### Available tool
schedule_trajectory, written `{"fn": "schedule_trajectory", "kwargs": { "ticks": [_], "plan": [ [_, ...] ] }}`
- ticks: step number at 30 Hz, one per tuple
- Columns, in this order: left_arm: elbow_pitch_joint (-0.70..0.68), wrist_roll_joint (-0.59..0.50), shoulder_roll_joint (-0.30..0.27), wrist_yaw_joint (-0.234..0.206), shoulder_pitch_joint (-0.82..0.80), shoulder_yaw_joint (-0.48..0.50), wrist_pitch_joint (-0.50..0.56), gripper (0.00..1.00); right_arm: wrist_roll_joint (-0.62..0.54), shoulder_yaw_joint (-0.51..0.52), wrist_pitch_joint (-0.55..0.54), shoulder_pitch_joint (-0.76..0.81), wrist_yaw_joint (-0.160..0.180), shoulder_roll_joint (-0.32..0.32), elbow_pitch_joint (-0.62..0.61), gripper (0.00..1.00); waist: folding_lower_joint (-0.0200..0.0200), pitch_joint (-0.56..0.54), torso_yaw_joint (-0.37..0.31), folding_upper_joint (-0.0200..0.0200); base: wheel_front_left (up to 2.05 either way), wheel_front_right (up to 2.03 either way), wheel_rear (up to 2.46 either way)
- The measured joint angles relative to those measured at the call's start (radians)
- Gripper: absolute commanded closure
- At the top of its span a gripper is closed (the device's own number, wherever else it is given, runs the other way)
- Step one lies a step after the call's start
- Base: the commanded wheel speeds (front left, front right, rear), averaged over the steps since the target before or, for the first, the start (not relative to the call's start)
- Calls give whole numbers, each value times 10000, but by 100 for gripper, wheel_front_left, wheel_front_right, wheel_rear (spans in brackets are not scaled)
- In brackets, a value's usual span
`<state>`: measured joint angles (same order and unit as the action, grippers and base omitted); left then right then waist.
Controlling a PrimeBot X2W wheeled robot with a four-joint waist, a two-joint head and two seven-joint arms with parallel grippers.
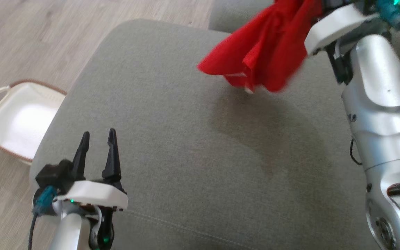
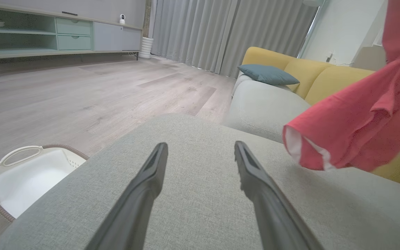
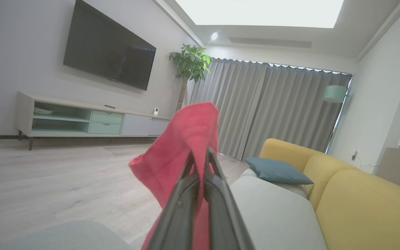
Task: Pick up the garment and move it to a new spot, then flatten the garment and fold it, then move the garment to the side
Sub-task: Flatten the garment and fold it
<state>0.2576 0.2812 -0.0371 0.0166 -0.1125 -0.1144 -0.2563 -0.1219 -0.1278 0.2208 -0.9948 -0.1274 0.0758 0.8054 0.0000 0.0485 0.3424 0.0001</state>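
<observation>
Nearest: left claw (image 1: 98, 134), low over the grey cushion (image 1: 172, 149), fingers spread wide, nothing in them. White basket (image 1: 19, 121) sits on the floor to its left, off the cushion's edge.

Ahead and to the right of the left claw, well apart: red garment (image 1: 266, 52), bunched. It appears clear of the cushion. Long axis runs down from the grip, with a sleeve opening at the low end toward the left claw.

Farthest: right claw (image 3: 200, 152), fingers pinched together on the garment's top fold, carrying it alone.

Judgement: this is the carry to a new spot. The bare cushion between the claws is the likely landing place.
</observation>
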Motion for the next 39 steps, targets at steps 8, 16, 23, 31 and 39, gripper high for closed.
{"fn": "schedule_trajectory", "kwargs": {
  "ticks": [8, 16, 23, 31, 39],
  "plan": [
    [-263, -86, -4, 8, 277, 13, 0, 0, 345, -184, -1197, 149, 0, 230, -1848, 100, 0, -84, -276, 0, 0, 0, 0],
    [-272, -33, -4, 12, 95, -69, 0, 0, 792, -174, -1432, 1077, 0, 1060, -1108, 100, 0, 610, -280, 0, 0, 0, 0],
    [-222, 35, -2, 13, -286, -125, 0, 0, 297, 479, -1436, 1135, 0, 1444, 205, 59, 0, 1011, -342, 0, 0, 0, 0],
    [-38, 10, 2, 111, -404, -113, 0, 0, -562, 1034, -986, 1592, 0, 947, 989, 0, 0, 1023, -890, 0, 0, 0, 0],
    [-107, -75, 0, 104, -387, -4, 0, 0, -284, 1028, -81, 2262, 0, 153, 314, 0, 0, 497, -1569, 0, 0, 0, 0]
  ]
}}
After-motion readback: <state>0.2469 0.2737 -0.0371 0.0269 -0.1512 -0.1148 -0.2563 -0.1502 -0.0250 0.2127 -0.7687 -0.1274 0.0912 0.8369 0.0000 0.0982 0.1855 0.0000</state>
